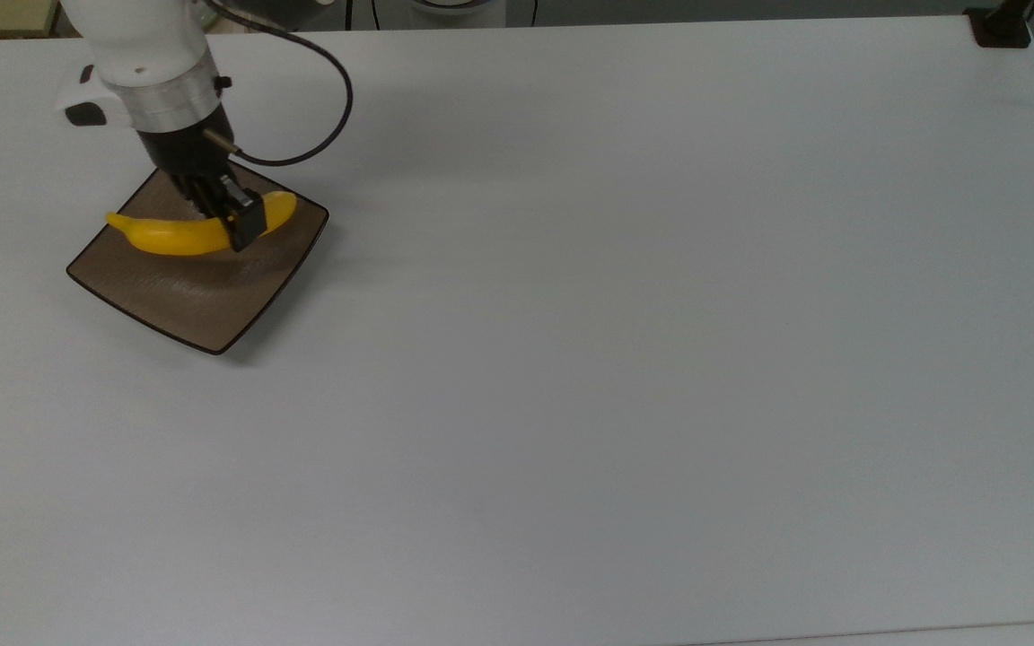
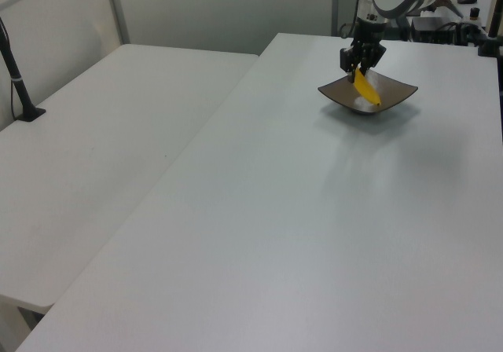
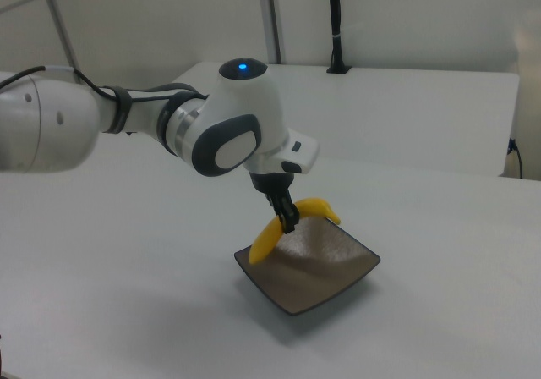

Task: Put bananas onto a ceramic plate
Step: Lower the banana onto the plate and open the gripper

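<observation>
Over plate (image 1: pixel 212 305), hand (image 1: pixel 234 220) gripping banana (image 1: pixel 171 238)

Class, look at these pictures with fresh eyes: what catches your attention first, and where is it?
The bright yellow banana, gripped in the arm's tool, hangs over the square brown plate near the top view's left edge. All around lies the bare white table.

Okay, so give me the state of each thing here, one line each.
banana: gripped, held over the plate, one tip past the plate's edge in the top view.
square brown plate: flat on the table, upright.
gripper: shut on the banana.
white table: bare apart from the plate.
</observation>
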`<state>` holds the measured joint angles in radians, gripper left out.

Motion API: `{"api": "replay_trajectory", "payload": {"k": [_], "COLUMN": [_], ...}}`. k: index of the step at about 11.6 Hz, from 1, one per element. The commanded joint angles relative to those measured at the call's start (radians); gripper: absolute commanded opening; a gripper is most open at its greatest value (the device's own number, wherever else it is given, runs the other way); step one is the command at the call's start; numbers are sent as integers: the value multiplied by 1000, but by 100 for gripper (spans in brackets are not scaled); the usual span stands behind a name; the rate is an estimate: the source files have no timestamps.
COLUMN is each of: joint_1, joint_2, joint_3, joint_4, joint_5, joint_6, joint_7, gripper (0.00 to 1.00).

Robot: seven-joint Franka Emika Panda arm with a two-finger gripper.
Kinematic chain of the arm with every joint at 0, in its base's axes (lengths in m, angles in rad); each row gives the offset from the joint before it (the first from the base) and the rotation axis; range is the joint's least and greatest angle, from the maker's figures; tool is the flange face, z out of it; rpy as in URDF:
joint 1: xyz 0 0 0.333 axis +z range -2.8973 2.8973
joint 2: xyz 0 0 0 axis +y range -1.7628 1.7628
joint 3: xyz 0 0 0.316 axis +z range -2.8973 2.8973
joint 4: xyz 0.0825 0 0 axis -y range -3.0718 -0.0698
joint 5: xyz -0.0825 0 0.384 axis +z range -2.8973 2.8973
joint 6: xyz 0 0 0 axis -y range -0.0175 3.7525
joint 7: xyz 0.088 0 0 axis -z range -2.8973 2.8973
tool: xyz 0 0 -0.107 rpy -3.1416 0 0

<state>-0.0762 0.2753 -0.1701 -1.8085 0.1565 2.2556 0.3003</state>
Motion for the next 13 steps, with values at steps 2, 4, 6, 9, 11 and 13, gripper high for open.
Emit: {"api": "replay_trajectory", "payload": {"k": [2,4,6,9,11,13], "joint_1": [-4,1,1,7,18,44], "joint_2": [31,47,42,-4,-48,-93], "joint_3": [-20,-19,-12,17,18,20], "joint_4": [20,47,61,77,77,77], "joint_5": [-1,-17,-20,-79,-95,-127], "joint_6": [25,25,9,-127,-233,-339], "joint_7": [27,-1,-32,-186,-243,-248], "gripper": [100,100,100,100,100,100]}}
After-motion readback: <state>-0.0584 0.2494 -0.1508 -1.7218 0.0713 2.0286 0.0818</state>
